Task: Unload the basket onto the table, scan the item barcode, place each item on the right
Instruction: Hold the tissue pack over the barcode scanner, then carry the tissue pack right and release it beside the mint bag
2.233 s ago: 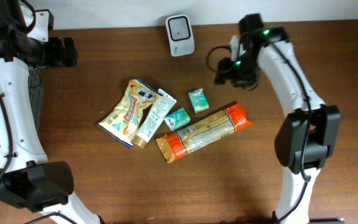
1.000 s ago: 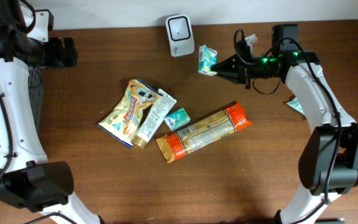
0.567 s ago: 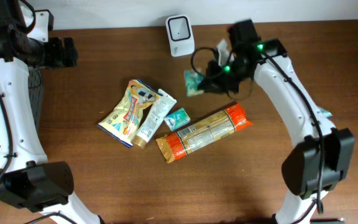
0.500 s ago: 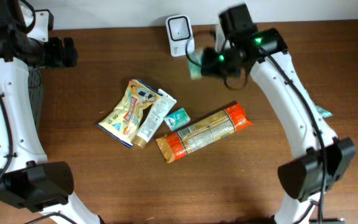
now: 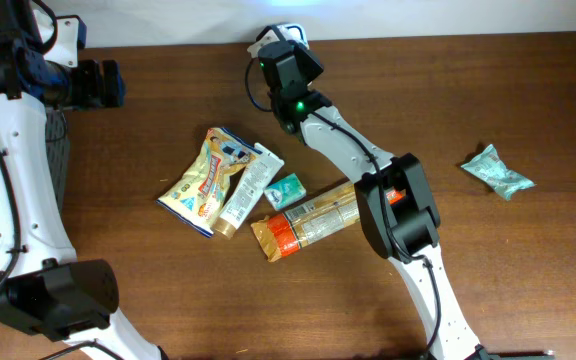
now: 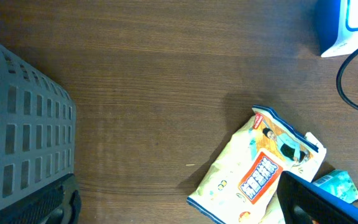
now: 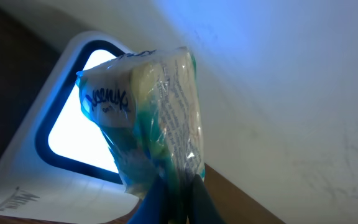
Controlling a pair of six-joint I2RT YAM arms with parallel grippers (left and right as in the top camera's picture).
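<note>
Item one, held: we list a tissue packet [image 7: 148, 118], clear wrap with teal print, pinched at its lower end by the right gripper [image 7: 174, 190], whose fingers are clamped tight on it. It stands upright just in front of the scanner [image 7: 55, 168], whose window glows blue behind it; we cannot tell whether the two touch. The scanner sits at the far edge of the table [image 5: 468, 290], near the middle, and from above it is largely hidden by the right arm.

Item two: left gripper [image 5: 108, 84], fingers spread wide, holding nothing, over the far left corner of the table, near a grey mesh basket [image 6: 17, 130] at the left edge.

Loose stock, middle of the table:
- a yellow snack bag [image 5: 203, 180]
- a white tube [image 5: 250, 188] lying against the bag
- a small teal packet [image 5: 285, 190] just beside the tube
- a long package with orange ends [image 5: 303, 222], partly under the right arm

Toward the right edge, well apart from the rest: another teal packet [image 5: 498, 172].
</note>
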